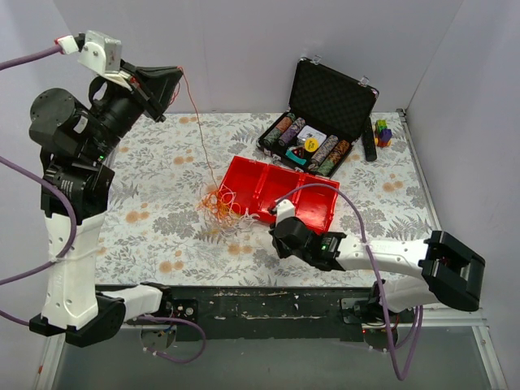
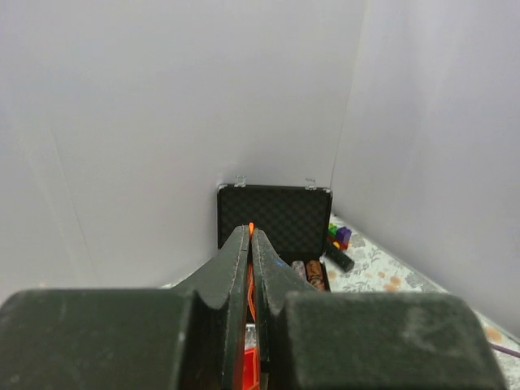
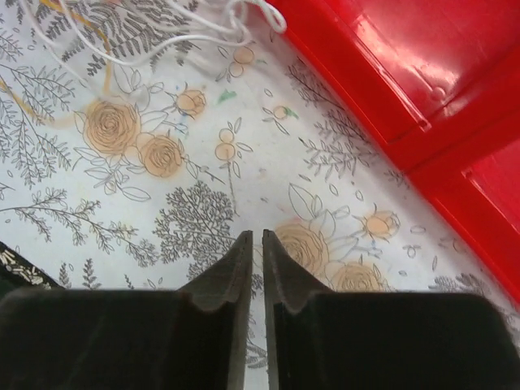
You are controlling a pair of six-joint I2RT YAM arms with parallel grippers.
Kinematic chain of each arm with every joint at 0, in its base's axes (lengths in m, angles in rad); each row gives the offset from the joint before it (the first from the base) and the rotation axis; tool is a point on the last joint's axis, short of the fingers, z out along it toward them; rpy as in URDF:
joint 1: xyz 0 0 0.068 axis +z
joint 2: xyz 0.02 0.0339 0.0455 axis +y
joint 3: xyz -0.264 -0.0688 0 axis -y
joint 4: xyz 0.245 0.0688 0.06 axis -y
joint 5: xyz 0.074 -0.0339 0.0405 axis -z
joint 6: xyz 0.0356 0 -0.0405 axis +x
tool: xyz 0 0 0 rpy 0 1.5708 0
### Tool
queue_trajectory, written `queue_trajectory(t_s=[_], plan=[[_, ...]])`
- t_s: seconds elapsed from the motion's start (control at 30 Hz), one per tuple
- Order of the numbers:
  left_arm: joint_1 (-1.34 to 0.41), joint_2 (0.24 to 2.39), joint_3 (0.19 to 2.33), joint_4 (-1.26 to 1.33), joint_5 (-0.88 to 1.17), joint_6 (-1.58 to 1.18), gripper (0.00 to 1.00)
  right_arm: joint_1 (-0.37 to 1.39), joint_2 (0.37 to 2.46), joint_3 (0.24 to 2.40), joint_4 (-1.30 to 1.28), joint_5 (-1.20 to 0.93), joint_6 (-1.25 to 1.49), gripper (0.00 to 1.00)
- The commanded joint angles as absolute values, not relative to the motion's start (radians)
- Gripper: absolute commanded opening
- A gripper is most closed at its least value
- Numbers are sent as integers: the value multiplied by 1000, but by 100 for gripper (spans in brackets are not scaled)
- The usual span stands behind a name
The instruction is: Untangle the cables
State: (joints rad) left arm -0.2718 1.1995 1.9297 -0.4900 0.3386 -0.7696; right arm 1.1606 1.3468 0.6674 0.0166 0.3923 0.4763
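The left gripper (image 2: 250, 233) is held high above the table (image 1: 154, 219), its fingers pressed together on one orange strand (image 1: 195, 122) that shows between them. From the fingertips the strand hangs down, slanting away, to the rest of the cables (image 1: 219, 203), a loose tangle of orange, yellow and white loops lying on the flowered cloth well below. The right gripper (image 3: 257, 237) sits low over the cloth with its fingers drawn together on nothing. The tangle's white loops lie ahead of them and to the left, apart from the tips. A red tray (image 1: 253, 175) runs ahead and to the right of these fingers, with the tangle against its near corner. Beyond the tray stand an open black case (image 1: 333, 97) and coloured blocks (image 1: 382, 132), near the walls. Bare cloth stretches under the raised left fingers.
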Motion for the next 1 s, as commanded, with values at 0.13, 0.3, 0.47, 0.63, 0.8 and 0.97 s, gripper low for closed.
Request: queue_trajectory(t_s=[0.13,0.3,0.47,0.63,0.8,0.97], plan=[[-273,1192,1973,-468,511,-857,0,1196,1125,708,21,456,430,57],[-275,1210,2020,-465,586,-890,0,1206,1182,856,152,382,290,67],[-275,1247,2118,-465,681,-946,0,1207,1325,965,235,417,172,68],[-273,1227,2114,-465,724,-960,0,1193,1423,1043,272,440,97,67],[-273,1195,2080,-465,739,-947,0,1169,1454,1063,270,416,94,57],[-272,1180,2056,-466,712,-917,0,1167,1414,1003,256,402,127,17]])
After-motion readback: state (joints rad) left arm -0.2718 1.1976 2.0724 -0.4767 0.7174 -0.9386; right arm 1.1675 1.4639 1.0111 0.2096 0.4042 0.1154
